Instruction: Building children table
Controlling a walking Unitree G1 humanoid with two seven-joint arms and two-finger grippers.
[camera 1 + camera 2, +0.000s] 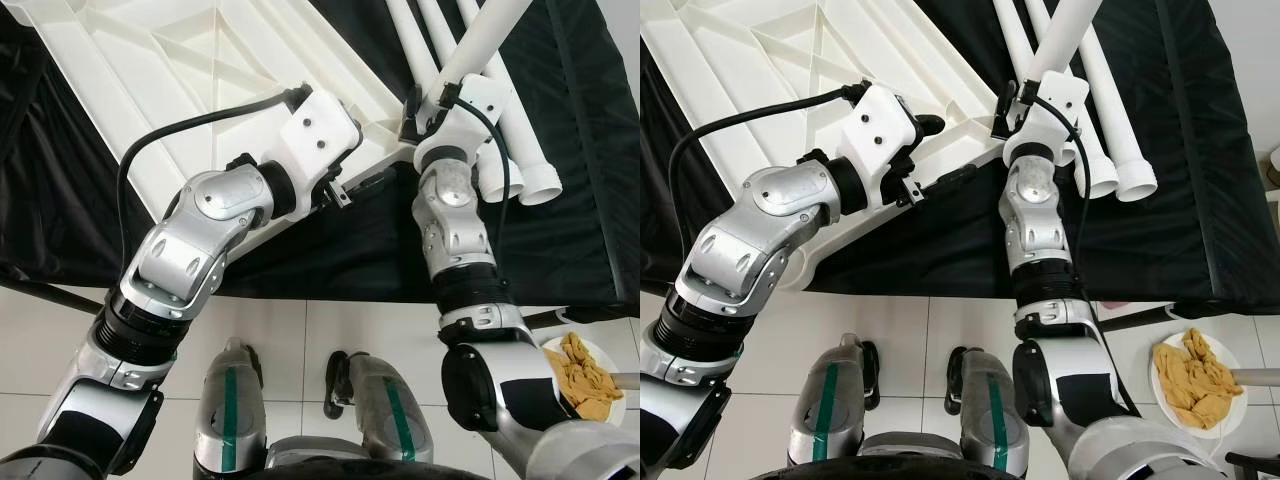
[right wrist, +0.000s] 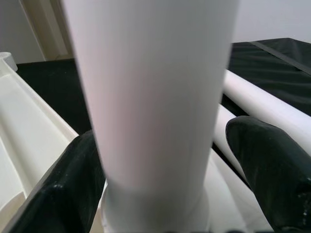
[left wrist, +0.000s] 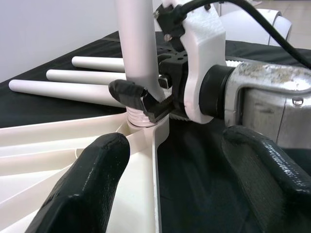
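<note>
The tabletop point(image 1: 190, 90), white and ribbed, lies underside up on a black cloth point(image 1: 560, 200) covering a work surface. One white leg point(image 3: 138, 53) stands upright in the socket point(image 3: 143, 121) at the tabletop's near corner.

The right gripper point(image 3: 146, 99) is open around this leg just above the socket, one finger on each side of the tube. In the right wrist view the leg point(image 2: 155, 97) rises between the two black fingers point(image 2: 272, 165).

The left gripper point(image 3: 170, 189) sits at the same corner, beside the right gripper, with its fingers point(image 3: 87, 184) spread apart. One finger lies over the tabletop's rim, the other over the cloth; neither grips anything.

Three spare legs point(image 1: 520, 160) lie side by side on the cloth, just beyond the corner, their open ends toward the robot.

On the tiled floor point(image 1: 330, 330), at the robot's right, a white plate point(image 1: 1160, 385) holds yellow cloth point(image 1: 1195, 380).
</note>
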